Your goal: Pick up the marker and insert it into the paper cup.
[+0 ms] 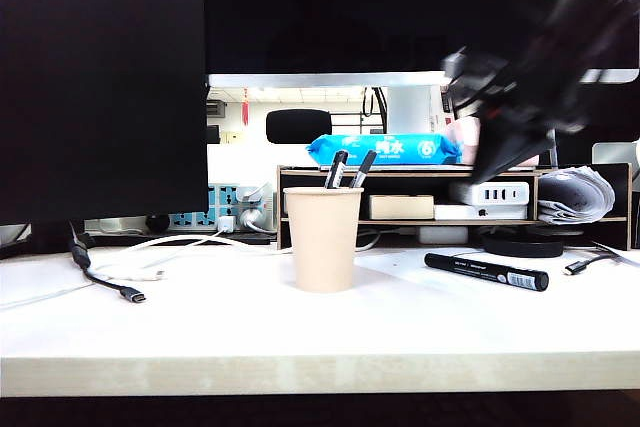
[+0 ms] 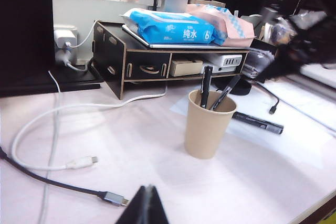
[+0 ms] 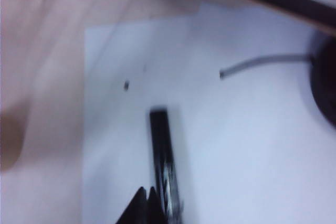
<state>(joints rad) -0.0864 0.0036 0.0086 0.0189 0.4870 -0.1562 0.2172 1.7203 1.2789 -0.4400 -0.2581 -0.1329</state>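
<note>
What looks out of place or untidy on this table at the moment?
Only small things. The marker lies flat on the table, outside the paper cup, which holds two other markers. Loose cables sprawl beside it. The right gripper, shut, is above the marker; the left gripper is away.

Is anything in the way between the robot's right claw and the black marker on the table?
Nothing visible. The marker lies alone on the table, right of the paper cup. The shut right gripper is above it. The left gripper is shut, near the table's front edge.
</note>
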